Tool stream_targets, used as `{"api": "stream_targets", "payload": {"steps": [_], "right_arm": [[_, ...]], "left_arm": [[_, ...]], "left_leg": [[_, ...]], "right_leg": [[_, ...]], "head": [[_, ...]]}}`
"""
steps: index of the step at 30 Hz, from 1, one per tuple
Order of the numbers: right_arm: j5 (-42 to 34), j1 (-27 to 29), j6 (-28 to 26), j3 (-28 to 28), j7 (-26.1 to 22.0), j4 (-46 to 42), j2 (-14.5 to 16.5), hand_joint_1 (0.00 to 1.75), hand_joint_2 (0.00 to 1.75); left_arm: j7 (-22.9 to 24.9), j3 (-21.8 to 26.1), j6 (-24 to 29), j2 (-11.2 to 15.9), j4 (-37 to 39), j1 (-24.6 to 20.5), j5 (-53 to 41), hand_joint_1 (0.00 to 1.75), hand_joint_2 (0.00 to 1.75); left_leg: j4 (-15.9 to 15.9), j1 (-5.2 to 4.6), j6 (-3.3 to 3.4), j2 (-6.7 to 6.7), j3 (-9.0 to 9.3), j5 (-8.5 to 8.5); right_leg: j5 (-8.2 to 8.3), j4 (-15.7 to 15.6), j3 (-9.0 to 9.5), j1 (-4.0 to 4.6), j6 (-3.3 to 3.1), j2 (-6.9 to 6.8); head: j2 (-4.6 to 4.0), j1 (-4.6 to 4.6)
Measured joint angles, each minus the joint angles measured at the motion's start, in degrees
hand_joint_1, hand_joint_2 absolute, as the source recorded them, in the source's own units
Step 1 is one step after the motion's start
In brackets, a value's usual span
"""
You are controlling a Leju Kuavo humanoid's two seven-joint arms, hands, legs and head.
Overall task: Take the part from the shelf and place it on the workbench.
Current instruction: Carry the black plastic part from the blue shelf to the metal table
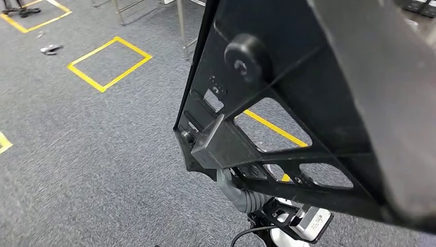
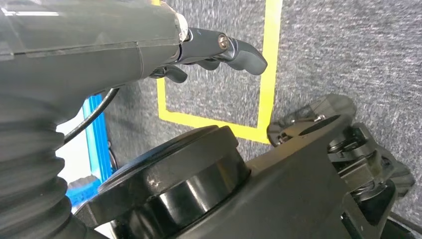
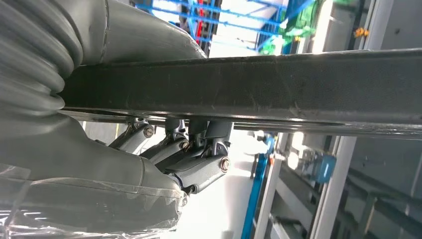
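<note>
A large black plastic part (image 1: 288, 87), a flat frame with ribs, cut-outs and a round boss, is held up close in the head view and hides most of the right side. My right hand (image 3: 164, 154) grips its edge (image 3: 273, 84), with the thumb on one side and the dark fingers (image 3: 199, 169) on the other. The grey ribbed wrist cover (image 1: 246, 199) shows below the part. My left hand (image 2: 214, 50) hangs over the carpet with loosely bent fingers and holds nothing.
Grey carpet carries yellow tape squares (image 1: 109, 64). Metal frame legs (image 1: 181, 25) stand at the far edge, and a small dark item (image 1: 51, 49) lies on the floor at the left. Blue shelf framing (image 3: 259, 189) appears behind the right hand.
</note>
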Motion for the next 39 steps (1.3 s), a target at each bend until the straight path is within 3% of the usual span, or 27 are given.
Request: {"api": "stream_targets", "payload": {"steps": [2, 3, 4, 6, 7, 9, 11, 12, 13, 14, 15, 17, 18, 21, 24, 27, 28, 29, 30, 32, 33, 34, 37, 39], "right_arm": [[-0.27, -0.71, -0.18, 0.03, 0.32, 0.16, 0.00, 1.73, 1.75], [-0.45, -1.11, -0.26, 0.08, 0.46, 0.26, 0.00, 1.73, 1.75], [-0.63, -1.44, -0.34, 0.13, 0.53, 0.40, -0.01, 1.73, 1.75], [-0.96, -1.67, -0.61, 0.17, 0.37, 0.78, -0.04, 1.73, 1.75], [-1.05, -1.58, -0.73, 0.17, 0.09, 0.97, -0.08, 1.73, 1.75], [-1.14, -1.37, -0.85, 0.25, -0.60, 1.36, -0.14, 1.73, 1.75], [-1.18, -1.04, -0.88, 0.36, -1.09, 1.78, -0.17, 1.73, 1.75], [-1.20, -0.80, -0.88, 0.39, -1.21, 2.02, -0.20, 1.73, 1.75], [-1.22, -0.58, -0.89, 0.40, -1.30, 2.27, -0.23, 1.73, 1.75], [-1.24, -0.42, -0.89, 0.40, -1.36, 2.52, -0.26, 1.73, 1.75], [-1.25, -0.34, -0.88, 0.41, -1.39, 2.72, -0.29, 1.73, 1.75], [-1.27, -0.23, -0.87, 0.40, -1.42, 3.06, -0.30, 1.73, 1.75], [-1.28, -0.16, -0.88, 0.39, -1.44, 3.20, -0.30, 1.73, 1.75], [-1.44, -0.09, -0.97, 0.36, -1.33, 3.70, -0.31, 1.73, 1.75], [-1.79, -0.46, -1.34, 0.33, -0.92, 3.98, -0.30, 1.73, 1.75], [-2.16, -0.76, -1.86, 0.32, -0.05, 4.25, -0.31, 1.73, 1.75], [-2.34, -0.74, -2.02, 0.32, 0.23, 4.39, -0.31, 1.73, 1.75], [-2.50, -0.72, -2.14, 0.32, 0.44, 4.52, -0.31, 1.73, 1.75], [-2.65, -0.71, -2.23, 0.32, 0.62, 4.63, -0.31, 1.73, 1.75], [-2.81, -0.74, -2.36, 0.28, 0.77, 4.73, -0.31, 1.73, 1.75], [-2.89, -0.75, -2.41, 0.26, 0.88, 4.79, -0.31, 1.73, 1.75], [-2.97, -0.74, -2.45, 0.25, 1.05, 4.87, -0.32, 1.73, 1.75], [-3.36, -0.68, -2.48, 0.21, 1.56, 5.02, -0.31, 1.73, 1.75], [-3.76, -0.84, -2.37, 0.16, 1.62, 5.09, -0.27, 1.73, 1.75]], "left_arm": [[-0.01, 0.00, -0.13, 0.00, 0.00, 0.09, -0.08, 0.00, 1.75], [-0.05, 0.00, -0.20, 0.01, 0.00, 0.14, -0.11, 0.00, 1.75], [-0.15, 0.00, -0.26, 0.01, 0.00, 0.19, -0.14, 0.00, 1.75], [-0.55, 0.00, -0.26, 0.03, 0.00, 0.17, -0.15, 0.00, 1.75], [-0.80, 0.01, -0.21, 0.05, 0.00, 0.19, -0.10, 0.00, 1.75], [-1.42, 0.03, -0.08, 0.09, 0.00, 0.28, 0.11, 0.00, 1.75], [-1.94, 0.11, -0.03, 0.11, 0.00, 0.19, 0.39, 0.00, 1.75], [-2.09, 0.16, -0.04, 0.12, 0.00, 0.01, 0.51, 0.00, 1.75], [-2.18, 0.21, -0.06, 0.13, 0.00, -0.15, 0.55, 0.00, 1.75], [-2.19, 0.24, -0.04, 0.15, 0.00, -0.22, 0.57, 0.00, 1.75], [-2.15, 0.26, 0.03, 0.18, 0.00, -0.20, 0.57, 0.00, 1.75], [-1.96, 0.32, 0.20, 0.23, 0.00, 0.11, 0.59, 0.00, 1.75], [-1.85, 0.39, 0.29, 0.25, 0.00, 0.23, 0.60, 0.00, 1.75], [-1.73, 0.61, 0.58, 0.21, 0.01, 0.30, 0.60, 0.00, 1.75], [-1.68, 0.66, 0.91, 0.12, 0.01, 0.35, 0.45, 0.00, 1.75], [-1.58, 0.70, 1.17, 0.14, 0.00, 0.46, 0.34, 0.00, 1.75], [-1.58, 0.72, 1.22, 0.14, 0.00, 0.49, 0.30, 0.00, 1.75], [-1.57, 0.73, 1.26, 0.15, 0.00, 0.53, 0.25, 0.00, 1.75], [-1.56, 0.74, 1.30, 0.15, 0.00, 0.58, 0.19, 0.00, 1.75], [-1.51, 0.75, 1.39, 0.14, 0.01, 0.73, 0.08, 0.00, 1.75], [-1.47, 0.77, 1.45, 0.13, 0.02, 0.81, 0.07, 0.00, 1.75], [-1.43, 0.79, 1.52, 0.11, 0.03, 0.85, 0.06, 0.00, 1.75], [-1.31, 0.84, 1.81, 0.10, 0.04, 0.82, 0.03, 0.00, 1.75], [-1.25, 0.86, 1.92, 0.10, 0.04, 0.77, 0.05, 0.00, 1.75]], "left_leg": [[0.05, -0.14, -0.47, 1.05, 0.48, -0.45], [0.07, -0.25, -0.77, 1.51, 0.63, -0.63], [0.07, -0.38, -1.05, 2.00, 0.73, -0.79], [-0.08, -0.53, -1.58, 3.08, 1.04, -1.06], [0.15, -0.46, -1.83, 2.88, 1.15, -1.46], [3.41, -0.32, -2.15, 0.70, -0.08, -3.72], [10.80, -0.23, -2.23, -1.73, -3.55, -7.25], [14.33, -0.23, -2.29, -2.14, -5.27, -8.39], [16.28, -0.23, -2.32, -2.29, -6.30, -8.44], [16.10, -0.23, -2.30, -2.32, -6.39, -7.32], [13.75, -0.23, -2.22, -2.34, -5.54, -5.21], [6.62, -0.24, -1.94, -2.84, -3.00, -1.01], [3.79, -0.26, -1.75, -3.20, -2.01, -0.23], [0.80, -0.35, -0.76, -3.70, -1.26, -0.85], [0.30, -0.08, 0.18, -3.43, 0.01, -0.88], [0.24, -0.02, 0.34, -2.96, 0.90, -1.30], [0.24, 0.00, 0.26, -2.86, 1.22, -1.58], [0.24, 0.04, 0.14, -2.80, 1.64, -1.94], [0.24, 0.08, -0.01, -2.75, 2.24, -2.38], [0.20, 0.18, -0.42, -2.61, 3.49, -3.41], [0.14, 0.21, -0.68, -2.53, 3.90, -3.85], [-0.07, 0.23, -1.05, -2.42, 4.11, -4.28], [-0.12, 0.21, -2.18, -2.11, 5.28, -4.54], [3.26, 0.30, -2.52, -2.19, 4.57, -4.35]], "right_leg": [[3.15, -7.88, 3.99, 0.42, -0.44, -2.19], [3.76, -10.39, 5.23, 0.74, -0.81, -3.09], [3.70, -11.51, 5.71, 1.07, -1.18, -3.62], [3.57, -11.74, 5.72, 1.22, -1.89, -2.70], [3.63, -11.99, 5.85, 1.08, -2.24, -2.10], [3.82, -12.46, 6.14, 0.70, -3.05, -0.96], [3.86, -12.53, 6.18, 0.65, -3.49, 0.15], [3.85, -12.51, 6.19, 0.69, -3.54, 0.76], [3.83, -12.46, 6.23, 0.74, -3.56, 1.38], [3.79, -12.36, 6.28, 0.77, -3.58, 1.97], [3.71, -12.21, 6.34, 0.78, -3.57, 2.53], [3.46, -11.70, 6.21, 0.85, -3.33, 3.41], [3.36, -11.43, 5.89, 0.90, -3.06, 3.73], [3.62, -10.72, 5.10, 0.96, -1.95, 4.02], [2.50, -7.66, 4.03, 0.87, -0.97, 2.55], [-1.24, 1.51, -1.36, 0.35, -0.13, 1.08], [-1.57, 3.63, -3.03, 0.12, 0.02, 0.93], [-0.86, 3.88, -3.80, -0.07, 0.11, 0.79], [0.81, 2.30, -3.70, -0.22, 0.12, 0.64], [5.34, -4.80, -1.35, -0.14, -0.36, 0.18], [6.54, -7.82, -0.43, 0.17, -0.65, -0.14], [7.12, -9.52, 0.07, 0.51, -1.09, -0.40], [6.08, -10.72, 1.45, 0.94, -2.48, -0.27], [5.15, -11.35, 3.24, 0.75, -3.33, -0.03]], "head": [[0.00, 0.01], [0.00, 0.00], [0.00, 0.00], [0.01, 0.00], [0.01, 0.02], [0.01, -0.02], [0.01, -0.06], [0.00, -0.05], [0.00, -0.04], [0.00, -0.05], [0.00, -0.05], [0.00, -0.04], [0.00, -0.04], [0.00, -0.02], [0.00, 0.18], [0.00, 0.42], [0.00, 0.42], [0.00, 0.42], [0.00, 0.42], [0.00, 0.40], [0.01, 0.34], [0.01, 0.28], [0.01, 0.17], [0.01, 0.11]]}}
